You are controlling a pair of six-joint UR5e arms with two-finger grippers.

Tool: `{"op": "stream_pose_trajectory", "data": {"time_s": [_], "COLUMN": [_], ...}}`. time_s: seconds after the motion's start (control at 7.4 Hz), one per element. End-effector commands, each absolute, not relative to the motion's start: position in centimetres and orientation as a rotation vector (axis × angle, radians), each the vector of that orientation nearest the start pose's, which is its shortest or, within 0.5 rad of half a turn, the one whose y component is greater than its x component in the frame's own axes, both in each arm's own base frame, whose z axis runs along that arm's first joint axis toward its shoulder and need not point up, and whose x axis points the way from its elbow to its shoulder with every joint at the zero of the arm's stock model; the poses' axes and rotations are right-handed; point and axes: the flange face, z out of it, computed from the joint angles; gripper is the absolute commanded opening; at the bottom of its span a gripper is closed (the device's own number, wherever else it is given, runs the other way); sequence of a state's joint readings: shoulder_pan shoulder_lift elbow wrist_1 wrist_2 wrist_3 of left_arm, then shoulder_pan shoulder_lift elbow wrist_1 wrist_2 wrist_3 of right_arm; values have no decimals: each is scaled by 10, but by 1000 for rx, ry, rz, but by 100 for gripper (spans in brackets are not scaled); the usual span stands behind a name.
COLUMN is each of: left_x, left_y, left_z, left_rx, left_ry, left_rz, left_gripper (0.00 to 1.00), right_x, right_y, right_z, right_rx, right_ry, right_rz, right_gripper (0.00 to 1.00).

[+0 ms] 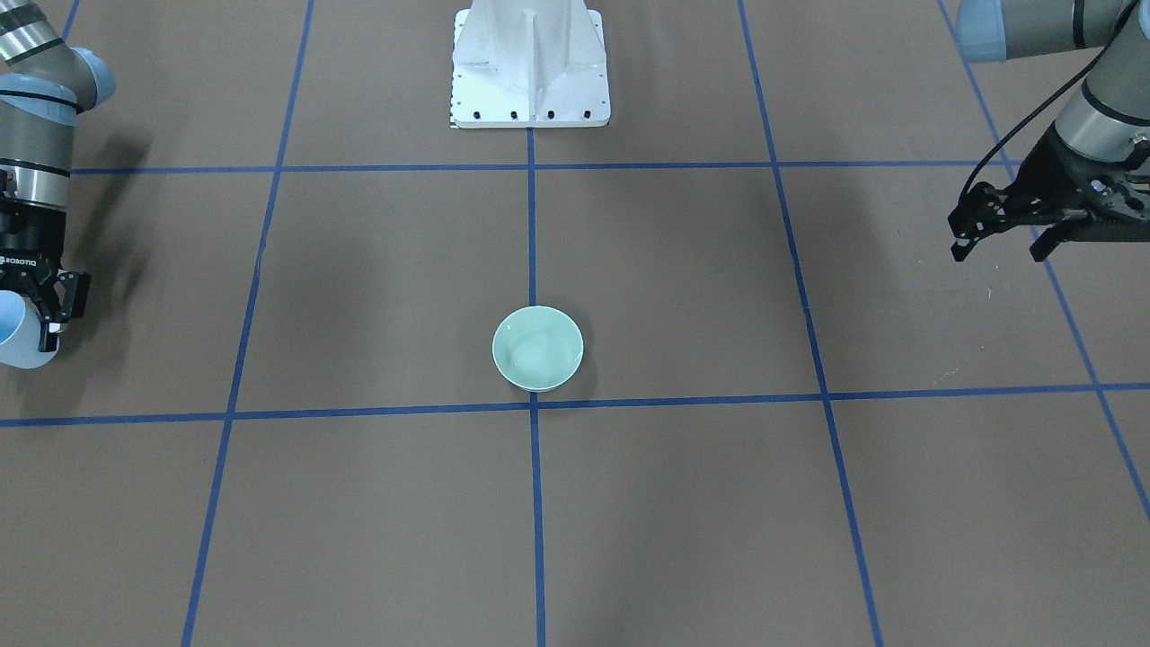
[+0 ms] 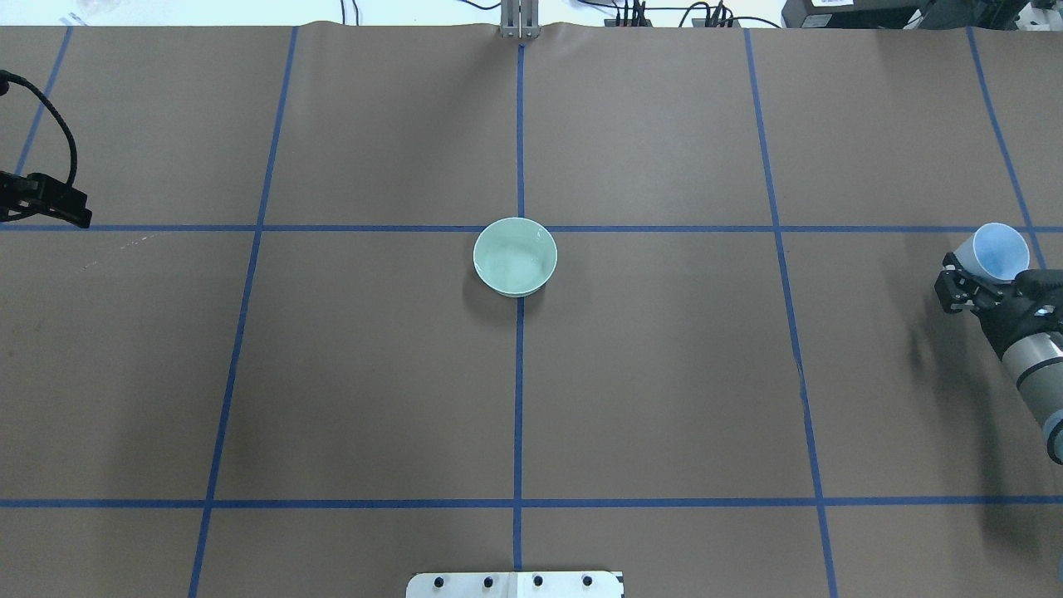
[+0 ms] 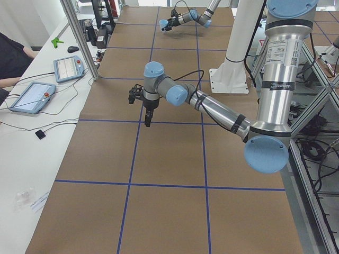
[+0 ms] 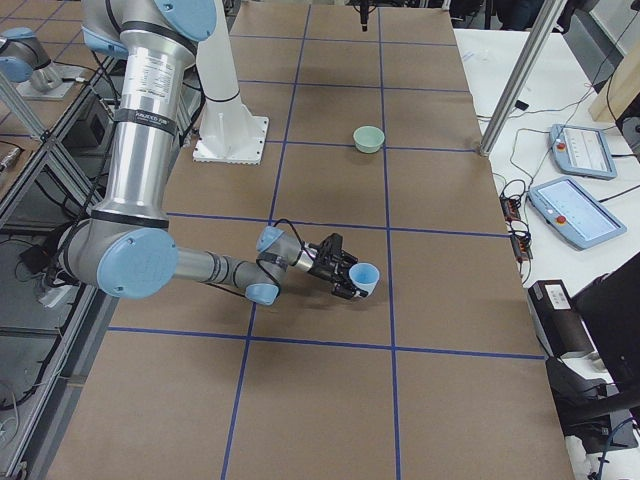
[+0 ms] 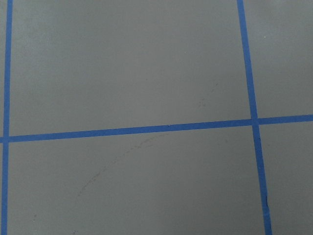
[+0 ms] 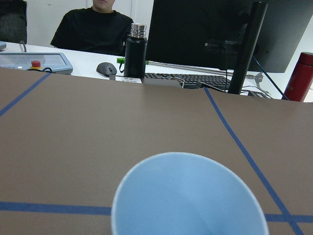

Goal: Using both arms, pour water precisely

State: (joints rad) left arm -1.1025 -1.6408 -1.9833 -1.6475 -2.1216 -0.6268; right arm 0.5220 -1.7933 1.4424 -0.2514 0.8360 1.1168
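A pale green bowl stands at the table's middle on a blue tape line; it also shows in the overhead view. My right gripper is shut on a pale blue cup, tilted, held above the table's right end, far from the bowl. The right wrist view shows the cup's mouth; I see no water in it. My left gripper is open and empty, held above the table's left end. The bowl's bottom has a pale sheen; I cannot tell whether it is water.
The white bolted pedestal stands at the robot's side of the table. Blue tape lines grid the brown table cover. Beyond the far edge is a desk with a black bottle, a monitor and a seated person.
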Motion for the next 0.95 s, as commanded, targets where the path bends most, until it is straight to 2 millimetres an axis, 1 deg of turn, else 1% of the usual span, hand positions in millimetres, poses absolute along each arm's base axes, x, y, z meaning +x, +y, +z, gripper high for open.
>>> {"op": "stream_pose_trajectory", "data": {"time_s": [0.0,0.41,0.54,0.68,0.81], "left_x": [156,157,157,157,157], "left_y": [-489,-490,-490,-490,-490], "left_z": [423,422,422,423,423], "left_rx": [186,188,188,187,188], "left_ry": [741,742,742,741,741], "left_rz": [2,4,4,4,5], "left_gripper": [100,100,100,100,100], "right_x": [-244,-245,-244,-244,-243], "right_y": [-366,-365,-365,-365,-365], "right_z": [674,676,679,680,680], "right_rx": [999,990,987,988,989], "right_ry": [-521,-524,-519,-516,-510], "right_rz": [391,385,380,379,372], "right_gripper": [0,0,31,78,98]}}
